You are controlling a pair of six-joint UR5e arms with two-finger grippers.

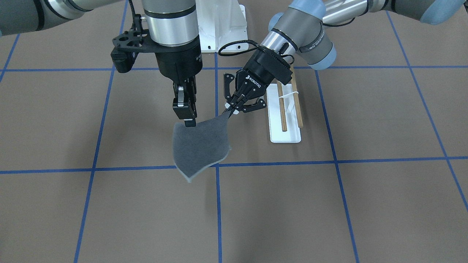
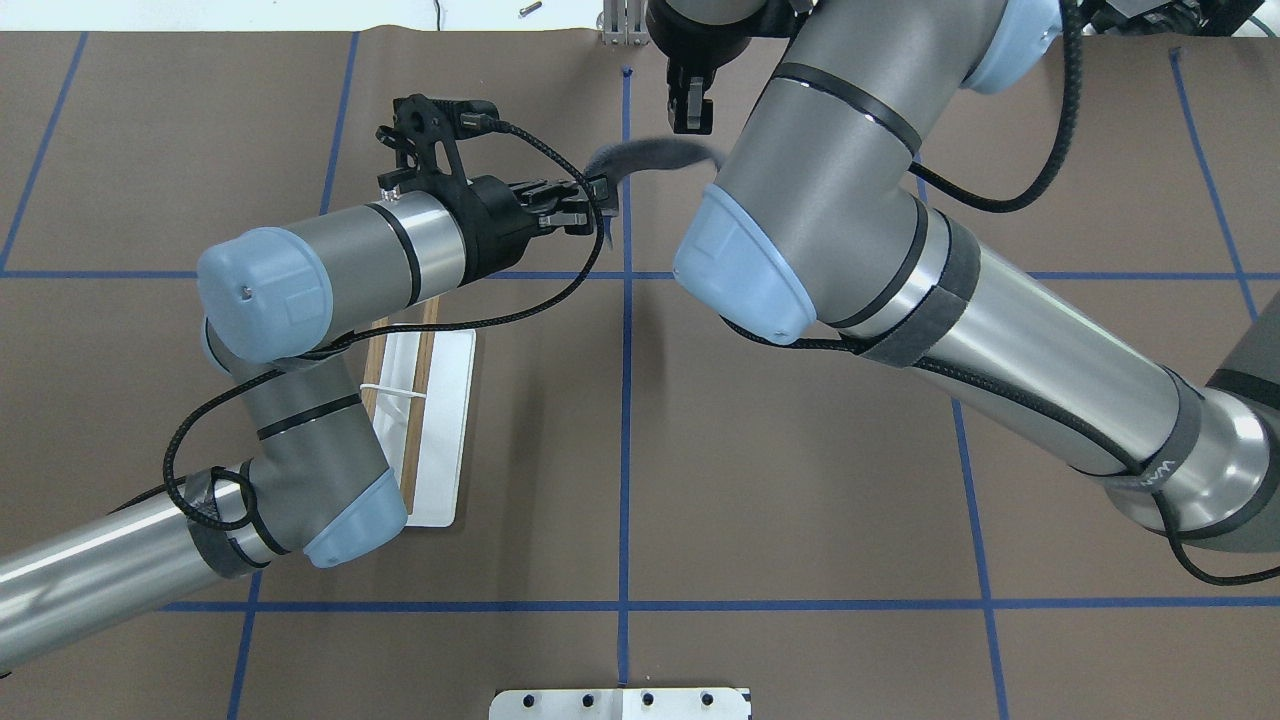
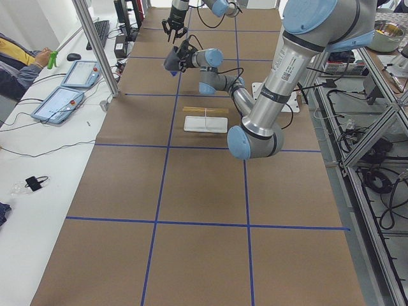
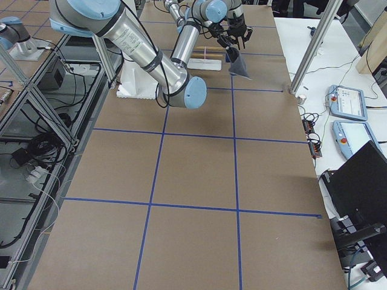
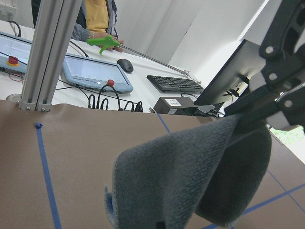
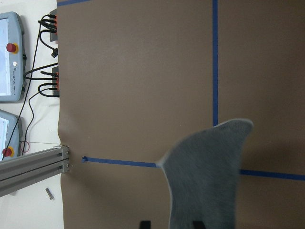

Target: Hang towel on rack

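The dark grey towel (image 1: 201, 146) hangs in the air above the brown table, held by one upper corner, its pale-edged lower corner pointing down. My right gripper (image 1: 189, 122) is opening at its corner on the left of the front view. My left gripper (image 1: 229, 108) is shut on the other corner. The rack (image 1: 284, 117), with a white base and two wooden rods, stands just beyond my left gripper, partly hidden by the left arm in the overhead view (image 2: 440, 430). The towel also shows in the left wrist view (image 5: 190, 176) and the right wrist view (image 6: 209, 171).
A larger white bolted pedestal (image 1: 219, 25) stands at the robot's base. Blue tape lines cross the table. An aluminium post (image 5: 47, 52), control tablets (image 6: 9, 43) and cables lie past the table's far edge, where an operator sits.
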